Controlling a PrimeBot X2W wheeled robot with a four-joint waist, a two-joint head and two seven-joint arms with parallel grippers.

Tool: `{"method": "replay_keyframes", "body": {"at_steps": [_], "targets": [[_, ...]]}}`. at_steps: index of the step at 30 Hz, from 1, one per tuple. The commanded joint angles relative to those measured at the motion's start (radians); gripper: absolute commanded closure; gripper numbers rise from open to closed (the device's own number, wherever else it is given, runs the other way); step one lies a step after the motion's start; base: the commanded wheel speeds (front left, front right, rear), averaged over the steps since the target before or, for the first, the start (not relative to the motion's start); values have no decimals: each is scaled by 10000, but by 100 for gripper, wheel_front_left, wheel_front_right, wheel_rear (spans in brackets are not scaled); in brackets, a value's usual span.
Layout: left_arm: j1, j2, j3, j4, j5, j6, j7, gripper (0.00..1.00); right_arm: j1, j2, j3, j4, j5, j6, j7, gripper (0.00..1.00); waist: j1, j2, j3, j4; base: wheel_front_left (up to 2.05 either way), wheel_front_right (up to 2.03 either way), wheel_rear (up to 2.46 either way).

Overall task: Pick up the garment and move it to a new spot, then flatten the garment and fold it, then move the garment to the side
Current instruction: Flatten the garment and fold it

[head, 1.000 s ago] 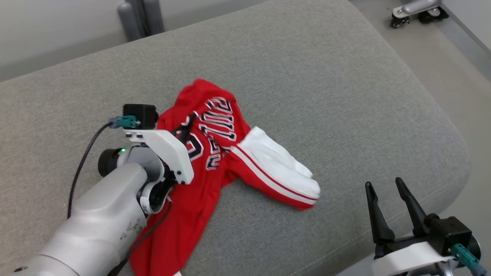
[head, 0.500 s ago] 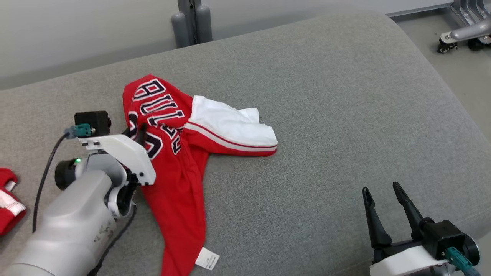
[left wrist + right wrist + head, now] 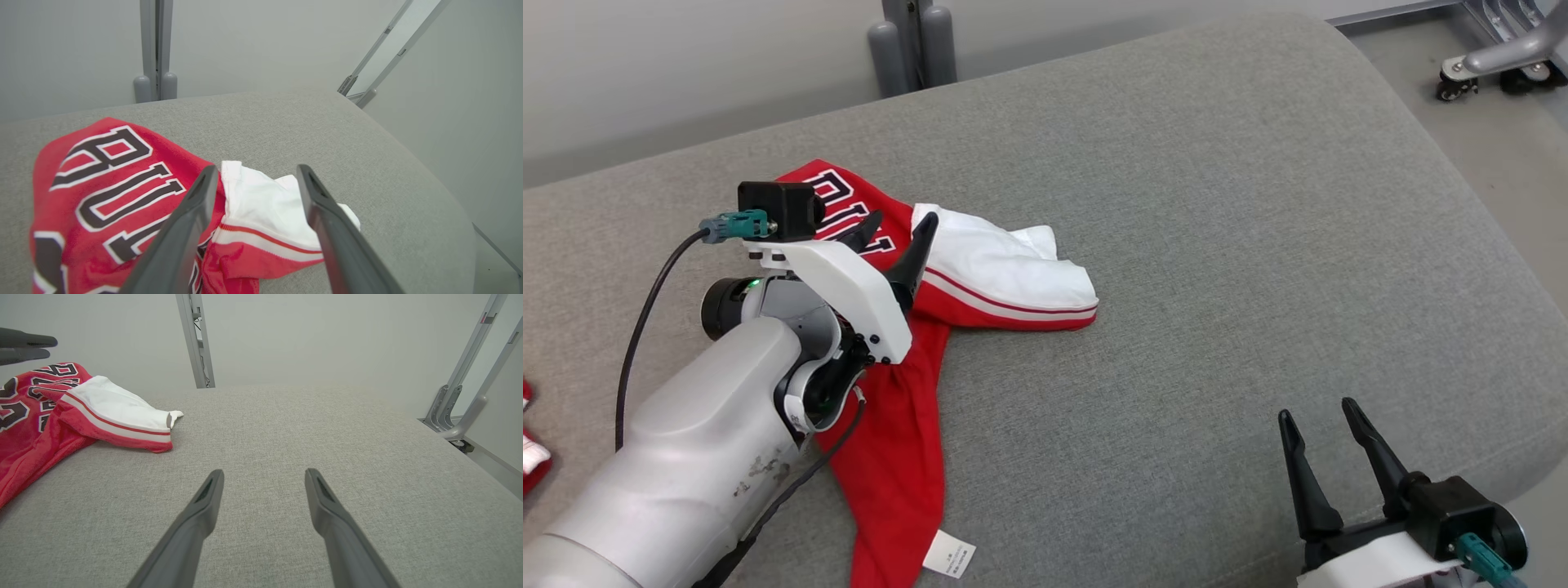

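Cushion [image 3: 1217, 245], grey and upholstered, spans the scene. Red jersey [image 3: 894, 465] with black-and-white lettering lies crumpled on its left part, a white panel [image 3: 1001, 261] with red stripes folded out to the right. Left gripper [image 3: 903, 220] is above the jersey beside the lettering, fingers spread apart and clasping nothing. Right gripper [image 3: 1317, 411] sits at the near right, well apart from the jersey, fingers likewise spread and empty. White label [image 3: 949, 557] marks the jersey's near end.
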Motion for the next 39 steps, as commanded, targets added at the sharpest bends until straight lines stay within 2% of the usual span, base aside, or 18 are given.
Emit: {"method": "replay_keyframes", "body": {"at_steps": [1, 4, 6, 15, 16, 17, 21, 26, 30, 33, 34, 35, 36, 39], "targets": [[-165, 58, -25, 96, -48, 136, 232, 0, -231, -42, 109, -33, 100, 1, -49, 0, 0, 0, 170, -238, 0, 0, 0], [-325, 183, -195, 543, 155, 467, 543, 0, -405, -48, 219, -87, 191, 1, -49, 0, 0, 0, 374, -569, 0, 0, 0], [-403, 215, -201, 820, 146, 537, 650, 0, -446, -44, 159, -121, 251, 1, -49, 0, 0, 0, 509, -733, 0, 0, 0], [-463, 130, -248, 1152, -124, -96, 1153, 0, -281, -42, 15, -43, 389, 1, -49, 0, 0, 0, 785, -923, 0, 0, 0], [-487, 113, -263, 1188, -102, -123, 1134, 41, -324, -44, 37, -46, 448, 1, -49, 0, 0, 0, 786, -942, 0, 0, 0], [-556, 94, -313, 1182, -1, -217, 1049, 100, -379, -45, 62, -54, 478, 1, -49, 0, 0, 0, 786, -956, 0, 0, 0], [-521, -414, -646, 725, 419, -617, 587, 100, -410, -45, 5, -44, 454, 1, -49, 0, 0, 0, 668, -891, 0, 0, 0], [185, -1270, -1286, -6, 898, -795, -41, 100, -312, -42, -90, -4, 366, 1, -49, 0, 0, 0, 510, -811, 0, 0, 0], [849, -1983, -1747, -199, 1345, -675, -908, 100, -307, -44, -74, 45, 332, 1, -49, 0, 0, 0, 417, -812, 0, 0, 0], [1410, -2252, -2019, 116, 1635, -740, -1317, 100, -316, -44, -17, 75, 334, 1, -49, 0, 0, 0, 351, -855, 0, 0, 0], [1523, -2289, -2092, 232, 1776, -790, -1420, 89, -313, -44, -20, 78, 340, 1, -49, 0, 0, 0, 330, -863, 0, 0, 0], [1705, -2332, -2182, 378, 1839, -888, -1440, 53, -288, -44, -31, 78, 328, 1, -49, 0, 0, 0, 307, -866, 0, 0, 0], [1903, -2376, -2267, 532, 1918, -983, -1403, 0, -262, -44, -45, 82, 309, 1, -49, 0, 0, 0, 286, -865, 0, 0, 0], [2276, -2439, -2394, 831, 2159, -1349, -1524, 0, -214, -44, -135, 105, 243, 1, -49, 0, 0, 0, 220, -841, 0, 0, 0]]}}
